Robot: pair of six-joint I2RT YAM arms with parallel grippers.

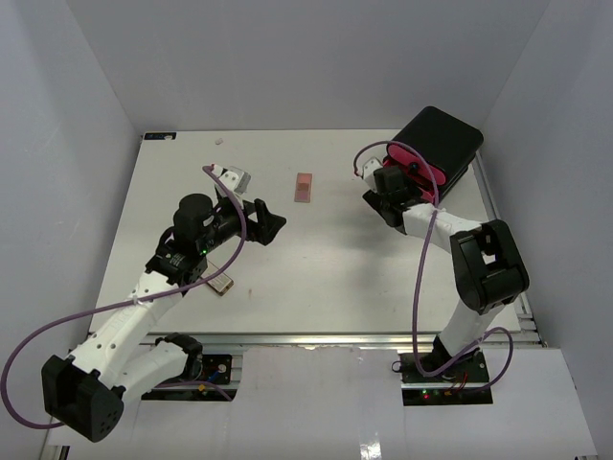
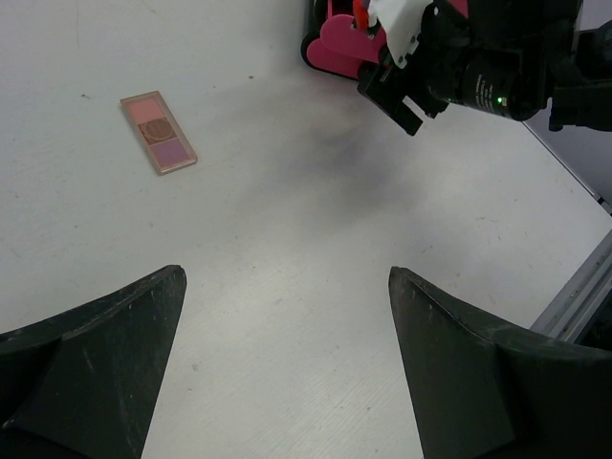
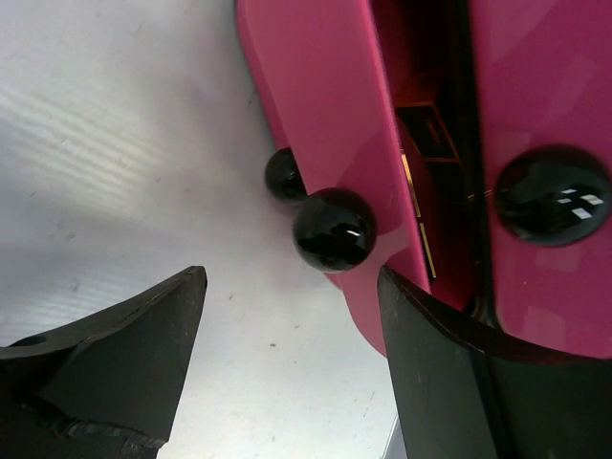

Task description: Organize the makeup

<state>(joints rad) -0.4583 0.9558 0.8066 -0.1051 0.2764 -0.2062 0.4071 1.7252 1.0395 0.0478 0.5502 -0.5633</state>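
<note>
A tan-pink eyeshadow palette [image 1: 304,187] lies flat at mid-table; in the left wrist view it [image 2: 159,132] is ahead and to the left. My left gripper [image 1: 269,223] [image 2: 287,277] is open and empty, above bare table short of the palette. A brown rectangular case [image 1: 223,285] lies partly under the left arm. My right gripper [image 1: 407,182] [image 3: 287,287] is open and empty, right at the pink drawers [image 3: 325,124] of the black box [image 1: 439,142], just below a black knob [image 3: 334,229]. A drawer stands ajar, with dark gold-edged items [image 3: 426,143] inside. The other makeup is out of view.
The black box stands at the back right corner. A tiny pinkish item [image 1: 219,141] lies near the table's back edge. The right arm [image 2: 478,72] and pink drawer fronts [image 2: 344,38] fill the top of the left wrist view. White walls enclose the table.
</note>
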